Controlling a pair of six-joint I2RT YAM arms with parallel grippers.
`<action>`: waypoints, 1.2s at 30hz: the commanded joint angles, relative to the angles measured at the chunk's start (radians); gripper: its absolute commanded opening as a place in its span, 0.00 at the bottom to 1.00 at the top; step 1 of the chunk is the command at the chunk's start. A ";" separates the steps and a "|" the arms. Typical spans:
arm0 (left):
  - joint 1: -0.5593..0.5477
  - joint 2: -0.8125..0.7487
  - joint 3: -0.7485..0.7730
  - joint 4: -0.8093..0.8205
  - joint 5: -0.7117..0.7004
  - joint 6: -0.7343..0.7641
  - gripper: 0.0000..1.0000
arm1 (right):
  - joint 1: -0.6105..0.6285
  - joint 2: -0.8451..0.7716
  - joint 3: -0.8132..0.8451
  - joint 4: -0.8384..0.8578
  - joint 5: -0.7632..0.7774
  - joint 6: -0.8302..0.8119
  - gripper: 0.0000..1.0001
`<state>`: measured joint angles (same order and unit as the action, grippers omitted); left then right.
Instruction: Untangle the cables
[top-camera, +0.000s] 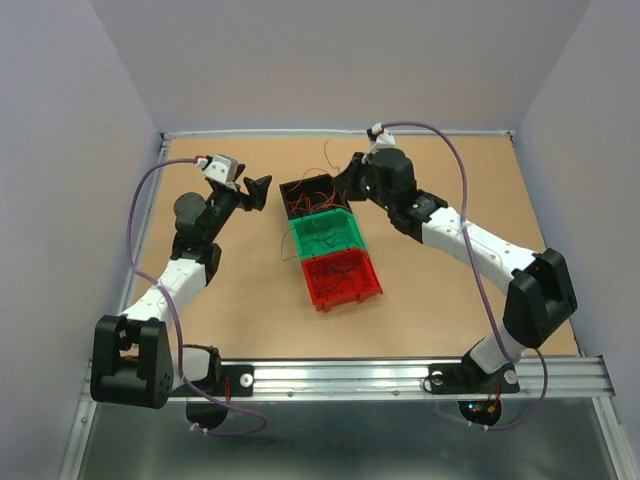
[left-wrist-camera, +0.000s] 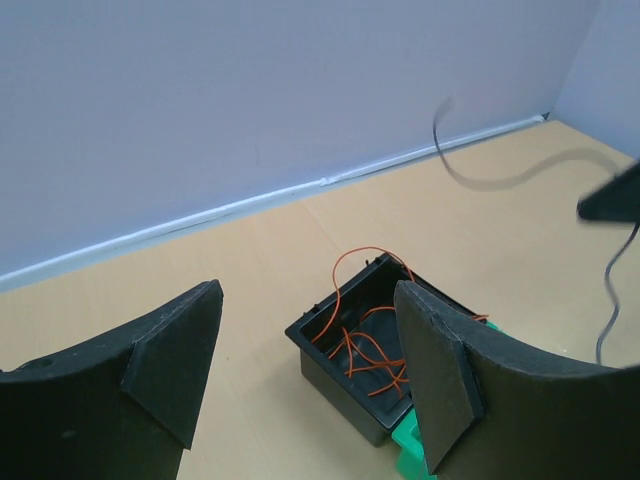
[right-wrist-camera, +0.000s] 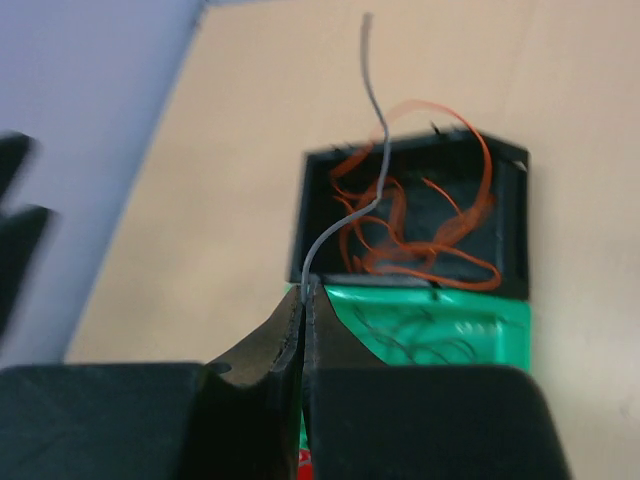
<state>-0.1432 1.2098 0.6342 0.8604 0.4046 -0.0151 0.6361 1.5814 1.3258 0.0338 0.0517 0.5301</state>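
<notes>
Right gripper (right-wrist-camera: 305, 292) pinched shut on one thin grey wire (right-wrist-camera: 376, 120) — left gripper (top-camera: 258, 194) jaws apart, empty.
Orange cables (right-wrist-camera: 420, 240) clumped in black bin (right-wrist-camera: 312, 215); dark strands (right-wrist-camera: 420, 345) in green bin (right-wrist-camera: 500, 312), red bin (top-camera: 374, 284) next — three bins touching in a row.

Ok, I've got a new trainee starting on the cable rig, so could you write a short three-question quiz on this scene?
1. True or false: the left gripper is open and holds nothing.
2. The right gripper is shut on: A a red wire; B a grey wire; C a bin rim.
3. Fill in: the orange wires lie in the ___ bin.
Key: 1 true; 2 B; 3 black bin.
</notes>
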 joint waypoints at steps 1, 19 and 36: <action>0.005 -0.003 0.015 0.083 0.017 -0.014 0.80 | -0.003 -0.011 -0.131 0.086 0.088 -0.051 0.01; 0.005 0.005 0.012 0.089 0.079 0.009 0.79 | 0.185 0.585 0.244 -0.377 0.143 -0.235 0.22; 0.005 0.027 0.021 0.071 0.034 0.037 0.85 | 0.186 -0.027 -0.175 0.013 0.273 -0.272 1.00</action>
<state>-0.1421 1.2419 0.6342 0.8864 0.4545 -0.0090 0.8192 1.6352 1.2667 -0.1314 0.2390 0.2749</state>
